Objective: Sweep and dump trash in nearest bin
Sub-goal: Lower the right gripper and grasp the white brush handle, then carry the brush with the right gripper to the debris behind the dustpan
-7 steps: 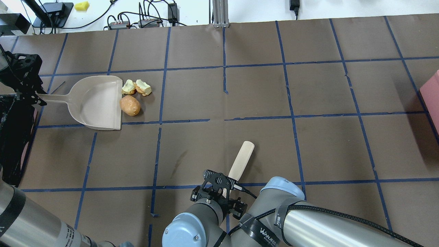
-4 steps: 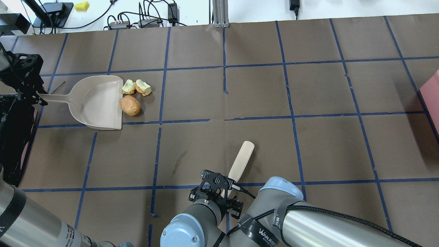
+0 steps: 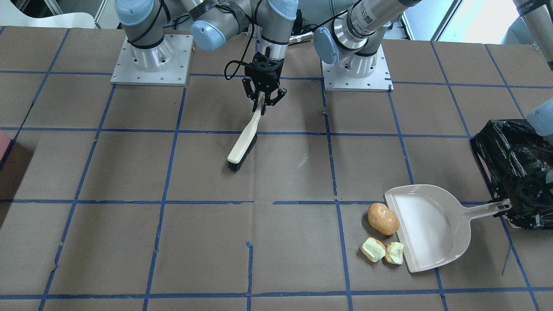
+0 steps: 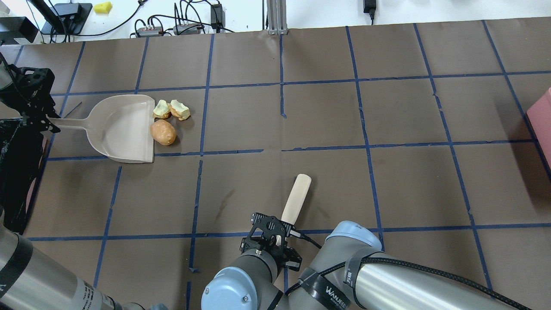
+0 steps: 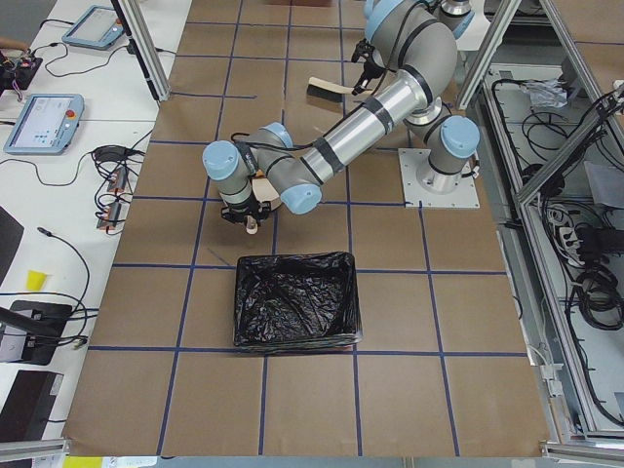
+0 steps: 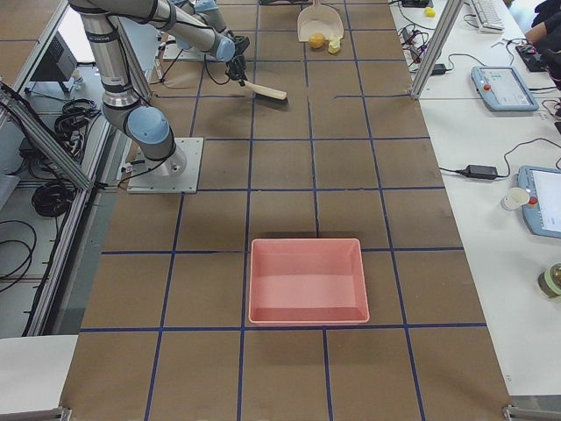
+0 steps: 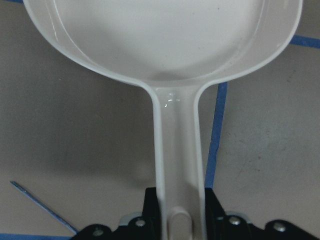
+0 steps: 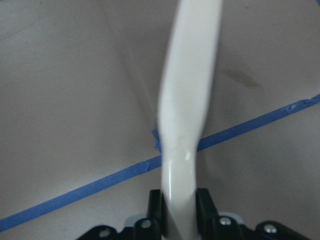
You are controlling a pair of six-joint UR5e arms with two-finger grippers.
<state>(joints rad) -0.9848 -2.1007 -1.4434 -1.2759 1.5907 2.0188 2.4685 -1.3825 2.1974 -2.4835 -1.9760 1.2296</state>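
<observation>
The trash lies on the table just off the lip of the beige dustpan [image 4: 122,129]: an orange-tan potato-like lump [image 4: 163,132] and two pale yellow-green chunks [image 4: 161,109] [image 4: 180,110]. My left gripper [image 4: 45,122] is shut on the dustpan's handle [image 7: 179,165], and the pan sits flat and empty. My right gripper [image 4: 275,241] is shut on the handle of a beige brush [image 4: 296,199], whose black-bristled head [image 3: 243,144] slants down towards the table, far from the trash. The black-bagged bin [image 3: 514,168] stands right behind the left gripper.
A pink tray [image 6: 307,281] sits at the table's far right end, with its edge showing in the overhead view [image 4: 543,125]. Blue tape lines grid the brown table. Cables and boxes [image 4: 181,26] lie beyond the far edge.
The brush has swung a little to the left and forward with my right gripper. The dustpan, trash and left gripper have barely moved.
</observation>
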